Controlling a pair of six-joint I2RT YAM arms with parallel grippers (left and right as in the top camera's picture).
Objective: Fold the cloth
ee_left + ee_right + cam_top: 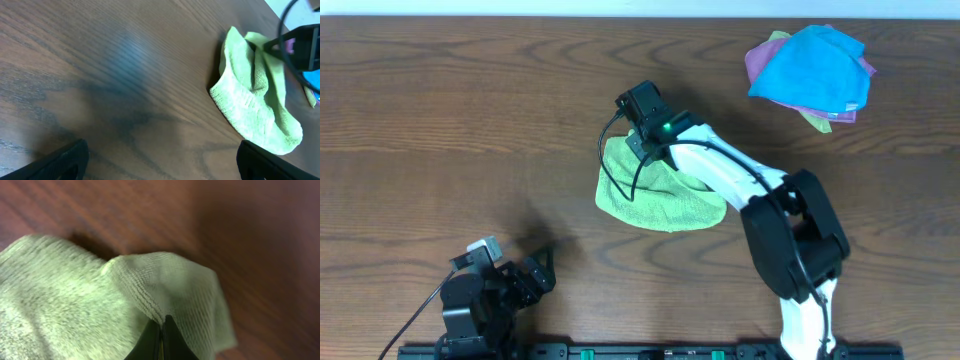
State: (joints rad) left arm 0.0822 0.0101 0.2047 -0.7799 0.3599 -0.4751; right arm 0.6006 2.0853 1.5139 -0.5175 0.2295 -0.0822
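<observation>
The light olive-green cloth (660, 200) lies crumpled on the wooden table near the middle. It also shows in the left wrist view (257, 107) and fills the lower left part of the right wrist view (75, 305). My right gripper (642, 135) is over the cloth's far edge, and its fingers (161, 330) are shut on a raised ribbed fold of the cloth. My left gripper (525, 275) sits at the near left, apart from the cloth. Its fingers (160, 160) are spread wide over bare wood and hold nothing.
A pile of cloths with a bright blue cloth (810, 65) on top of a purple one (760, 55) lies at the far right. The right arm (770, 215) reaches from the near edge across the cloth's right side.
</observation>
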